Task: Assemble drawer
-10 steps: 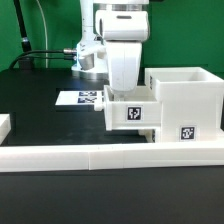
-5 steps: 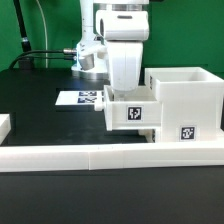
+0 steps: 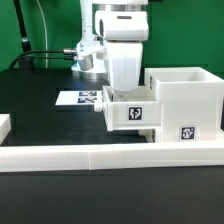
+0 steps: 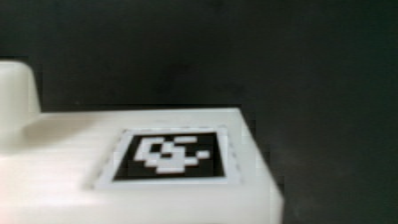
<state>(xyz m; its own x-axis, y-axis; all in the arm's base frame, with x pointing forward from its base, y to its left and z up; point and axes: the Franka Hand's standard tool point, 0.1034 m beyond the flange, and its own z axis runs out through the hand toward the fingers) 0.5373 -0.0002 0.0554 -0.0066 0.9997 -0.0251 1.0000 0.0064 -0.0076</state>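
The black table [image 3: 40, 110] is spreading across the scene, and the long low white border wall [image 3: 60, 155] is running across it. The drawer's large housing [image 3: 185, 100] is sitting against that wall at the exterior view's right, open at the top and showing a square tag on its front face. The robot arm [image 3: 125, 40] is reaching down just beside the housing, on the exterior view's left of it. A small tray [image 3: 128, 112], tagged on its front, is sitting directly under the arm, touching the housing's side. The gripper [image 3: 125, 88] is dipping into or behind the tray's rim, so whether its fingers are spread or pinching the tray cannot be told. Farther back, the marker board [image 3: 82, 98] is lying flat on the table. The wrist view is showing a blurred white surface with a tag [image 4: 171, 155].
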